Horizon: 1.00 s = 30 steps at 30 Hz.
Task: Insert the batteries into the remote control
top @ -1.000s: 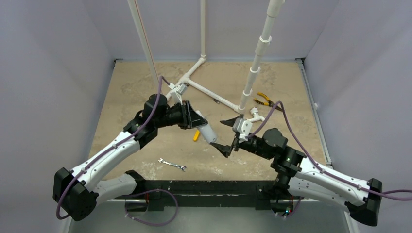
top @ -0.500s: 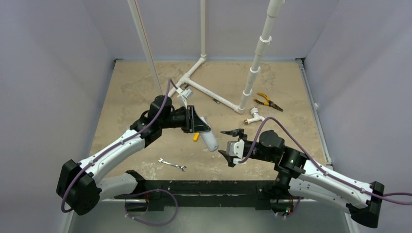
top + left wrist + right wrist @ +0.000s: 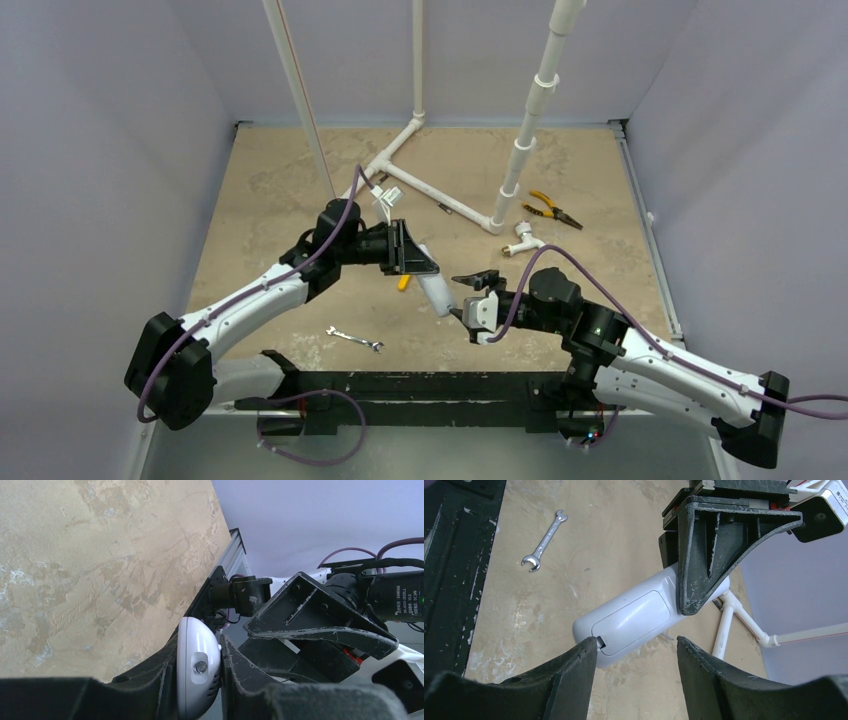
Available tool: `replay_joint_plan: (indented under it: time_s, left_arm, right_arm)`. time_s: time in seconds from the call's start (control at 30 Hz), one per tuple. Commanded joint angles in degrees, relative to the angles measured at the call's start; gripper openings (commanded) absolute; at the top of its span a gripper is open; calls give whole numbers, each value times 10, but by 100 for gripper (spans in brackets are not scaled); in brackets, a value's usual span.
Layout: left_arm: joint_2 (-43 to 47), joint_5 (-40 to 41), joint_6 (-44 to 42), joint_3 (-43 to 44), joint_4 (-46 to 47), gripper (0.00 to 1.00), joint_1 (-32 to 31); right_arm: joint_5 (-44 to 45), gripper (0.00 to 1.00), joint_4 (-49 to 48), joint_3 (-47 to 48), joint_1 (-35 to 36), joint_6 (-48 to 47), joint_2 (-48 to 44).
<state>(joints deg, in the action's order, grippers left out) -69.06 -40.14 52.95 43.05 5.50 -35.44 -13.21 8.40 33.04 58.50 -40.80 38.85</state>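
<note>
My left gripper (image 3: 412, 256) is shut on one end of the remote control (image 3: 436, 293), holding it tilted above the table. In the left wrist view the white rounded end (image 3: 197, 672) sits clamped between the left gripper (image 3: 199, 645) fingers. The right wrist view shows the remote control (image 3: 634, 616) with its back and battery cover facing me. My right gripper (image 3: 636, 642) is open just below its free end, and the left fingertip (image 3: 589, 647) touches the small cover latch (image 3: 600, 641). From above, the right gripper (image 3: 472, 306) is right of the remote's lower end. No batteries are in view.
A small wrench (image 3: 354, 339) lies near the front edge. A short yellow item (image 3: 404, 281) lies under the remote. Yellow-handled pliers (image 3: 553, 209) and a white pipe fitting (image 3: 524, 238) lie at the right. A white pipe frame (image 3: 440, 198) stands at the back.
My right gripper has moved down at the remote's free end and its jaws have narrowed. The left arm has carried the remote slightly right and toward the front.
</note>
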Motion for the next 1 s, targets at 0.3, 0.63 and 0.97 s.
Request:
replay_joint_plan:
  time_s: [0.3, 0.63, 0.97]
  left_arm:
    - [9, -18, -5, 16, 27, 0, -3]
    - [12, -19, -4, 19, 28, 0, -3]
    - [14, -24, -3, 20, 31, 0, -3]
  right_arm:
    - [-7, 57, -2, 11, 2, -12, -4]
    - [-17, 57, -14, 9, 2, -9, 4]
    - [-14, 58, -15, 10, 2, -10, 13]
